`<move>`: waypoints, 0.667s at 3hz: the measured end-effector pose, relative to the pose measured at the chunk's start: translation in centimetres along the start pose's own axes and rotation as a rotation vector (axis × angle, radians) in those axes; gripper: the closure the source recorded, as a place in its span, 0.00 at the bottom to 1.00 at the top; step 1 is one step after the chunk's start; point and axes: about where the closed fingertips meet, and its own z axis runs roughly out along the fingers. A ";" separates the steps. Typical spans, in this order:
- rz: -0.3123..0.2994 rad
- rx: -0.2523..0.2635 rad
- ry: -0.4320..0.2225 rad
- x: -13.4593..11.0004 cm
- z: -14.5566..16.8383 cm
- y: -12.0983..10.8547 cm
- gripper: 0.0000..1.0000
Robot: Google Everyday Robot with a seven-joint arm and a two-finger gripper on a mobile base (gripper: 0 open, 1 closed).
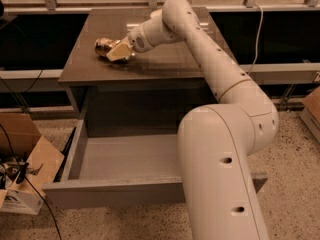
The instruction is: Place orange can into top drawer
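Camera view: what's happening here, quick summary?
The robot's arm is stretched over the table, with its gripper right against the orange can toward the tabletop's far left. The can is on the tabletop. Below, the top drawer is pulled open, and the can is not in it yet.

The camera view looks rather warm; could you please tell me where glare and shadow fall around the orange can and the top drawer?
Camera view: warm, dim light; a bright glint sits on the orange can, with the gripper beside it above the table; the open top drawer is evenly lit inside, while the recess behind it lies in deep shadow.
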 end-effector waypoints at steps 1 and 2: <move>-0.065 -0.007 0.001 -0.5 -3.2 2.5 0.96; -0.188 -0.008 -0.012 -2.5 -10.5 9.4 1.00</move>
